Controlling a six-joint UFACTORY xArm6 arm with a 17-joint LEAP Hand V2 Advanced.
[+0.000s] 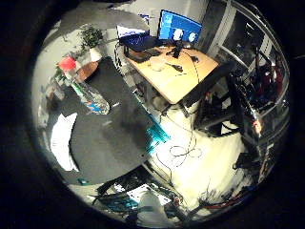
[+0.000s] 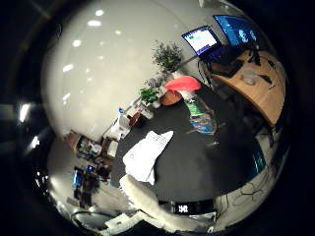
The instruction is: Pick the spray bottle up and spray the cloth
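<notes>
A clear spray bottle with a red trigger head stands upright on a dark table. A white cloth lies crumpled on the same table, a short way from the bottle. The little finger side palm view shows the bottle and the cloth near its left edge. My hand is high above the table, away from both things.
Potted plants stand behind the table near the bottle. A wooden desk with monitors stands beyond the table. A light floor lies between table and desk. Cluttered shelves stand by the wall.
</notes>
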